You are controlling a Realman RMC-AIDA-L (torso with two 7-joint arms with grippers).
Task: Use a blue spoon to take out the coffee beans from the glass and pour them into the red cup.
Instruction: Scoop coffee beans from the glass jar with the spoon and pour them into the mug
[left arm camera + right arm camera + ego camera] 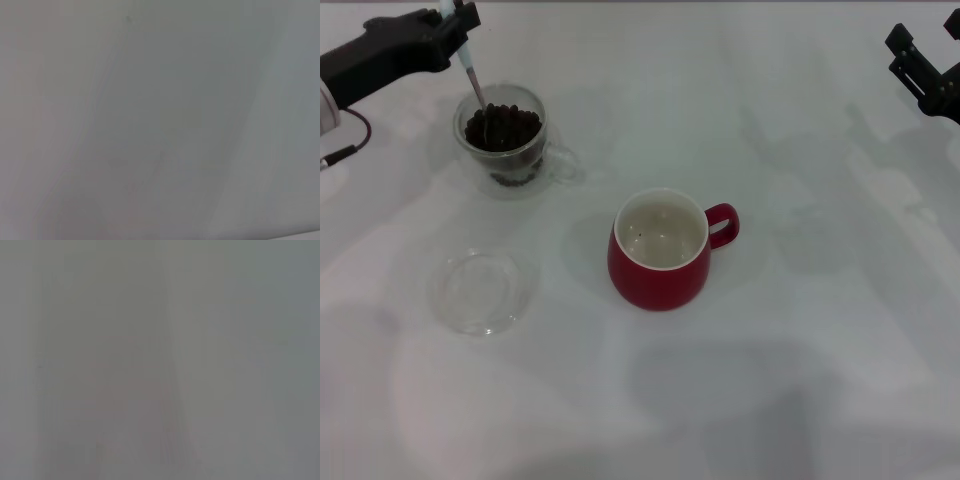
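Right now the blue spoon (473,78) stands steeply in the glass (506,140), its metal bowl sunk among the coffee beans (504,127) and its pale handle running up and back toward the far left, where my left gripper (455,22) is clamped on the top of it. So the spoon's long axis leans from the beans up into my jaws, close to upright, tilted away from the red cup (661,250). That cup sits near the middle of the white table (800,360), well apart from the glass, toward me and to my right, its handle pointing right; its cream inside looks almost bare. I judge the lift has to come up along the handle before any swing toward the cup. A clear saucer (482,290) lies flat nearer me than the glass. My right gripper (925,65) hangs far off at the right edge, jaws apart, idle. My left arm is by far the nearer.
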